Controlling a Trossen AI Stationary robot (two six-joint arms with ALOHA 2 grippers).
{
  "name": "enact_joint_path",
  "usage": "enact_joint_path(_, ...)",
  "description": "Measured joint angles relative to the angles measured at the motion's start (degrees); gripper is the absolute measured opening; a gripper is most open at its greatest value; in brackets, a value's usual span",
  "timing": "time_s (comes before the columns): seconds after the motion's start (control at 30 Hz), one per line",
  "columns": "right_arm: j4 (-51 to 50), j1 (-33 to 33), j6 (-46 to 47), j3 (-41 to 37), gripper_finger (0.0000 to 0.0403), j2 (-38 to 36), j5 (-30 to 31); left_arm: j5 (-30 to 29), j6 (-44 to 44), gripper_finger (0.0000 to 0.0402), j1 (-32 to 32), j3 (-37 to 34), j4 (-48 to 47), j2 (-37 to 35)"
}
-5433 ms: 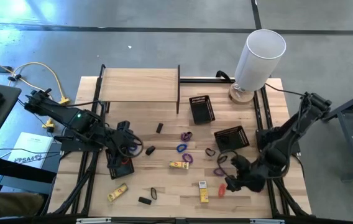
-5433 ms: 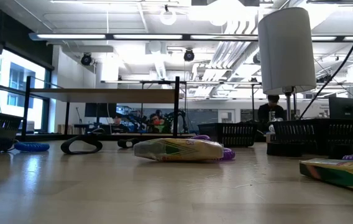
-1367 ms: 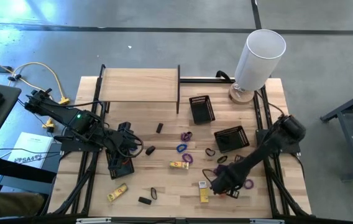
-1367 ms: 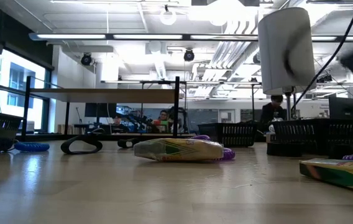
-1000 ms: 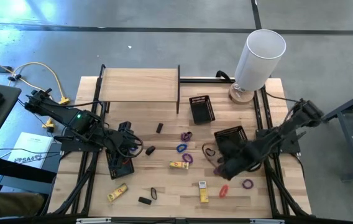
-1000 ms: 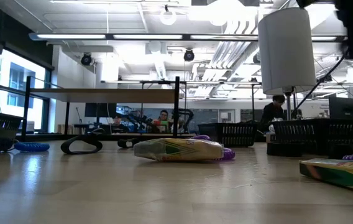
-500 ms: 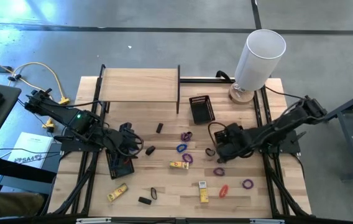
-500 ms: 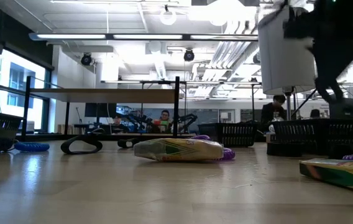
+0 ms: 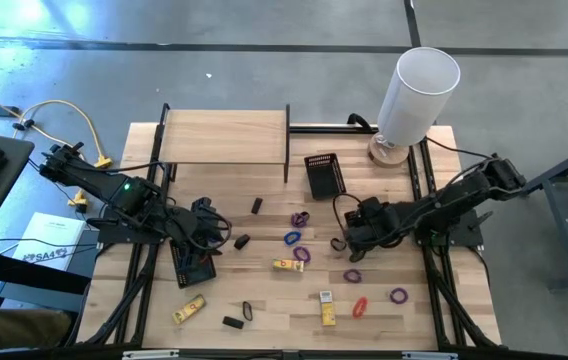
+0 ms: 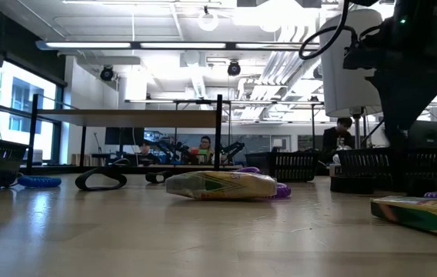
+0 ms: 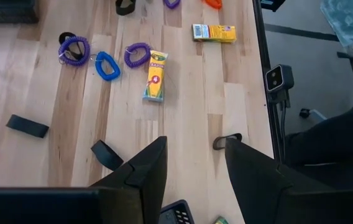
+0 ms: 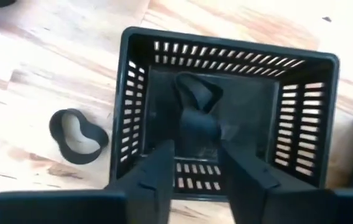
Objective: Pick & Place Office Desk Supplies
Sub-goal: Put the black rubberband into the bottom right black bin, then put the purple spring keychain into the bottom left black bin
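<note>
Your right gripper [image 12: 192, 171] hovers over the mesh tray [image 12: 140, 118], fingers parted, black loop [image 12: 196, 99] dropped inside (another black loop [image 12: 77, 135] waits at its nine o'clock).

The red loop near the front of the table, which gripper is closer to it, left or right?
Right. The right gripper hangs over the black mesh tray, just behind the red loop. The left gripper sits across the table to the loop's left, clearly farther away.
</note>
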Motion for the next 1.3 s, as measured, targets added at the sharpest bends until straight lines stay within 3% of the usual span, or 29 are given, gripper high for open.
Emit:
enact_joint_path(0.17, -0.59, -0.54, -0.13, -0.01, 0.0179, 0.0, -1.26, 0.0, 0.0, 0.0156, 0.0, -0.01, 0.0, 0.0)
enact_joint_path(0.3, -2.17, -0.53, -0.22, -0.01, 0.0197, -0.98, -3.76, -0.02, 0.22, 0.0156, 0.0, -0.02, 0.02, 0.0)
enact_joint_path(0.53, -3.58, 0.31, 0.04, 0.01, 0.0199, -7.69, -19.93, -0.05, 1.51, 0.0156, 0.0, -0.02, 0.04, 0.0)
enact_joint_path(0.7, 5.51, 6.53, 3.09, 0.06, 0.0199, -11.58, -28.65, -0.6, 2.37, 0.0156, 0.0, 0.0, 0.19, 0.0)
enact_joint_path(0.9, 16.56, 18.74, 11.59, 0.04, 0.0199, -10.21, -29.11, -0.83, 2.86, 0.0156, 0.0, -0.02, 0.17, 0.0)
enact_joint_path(1.07, 13.92, 25.36, 23.73, 0.01, 0.0193, -6.48, -29.04, -0.87, 2.86, 0.0156, 0.0, -0.01, 0.19, 0.0)
enact_joint_path(1.3, 12.01, 31.03, 37.6, -0.03, 0.0188, -0.03, -22.97, -1.0, 3.3, 0.0156, 0.0, -0.02, 0.39, 0.02)
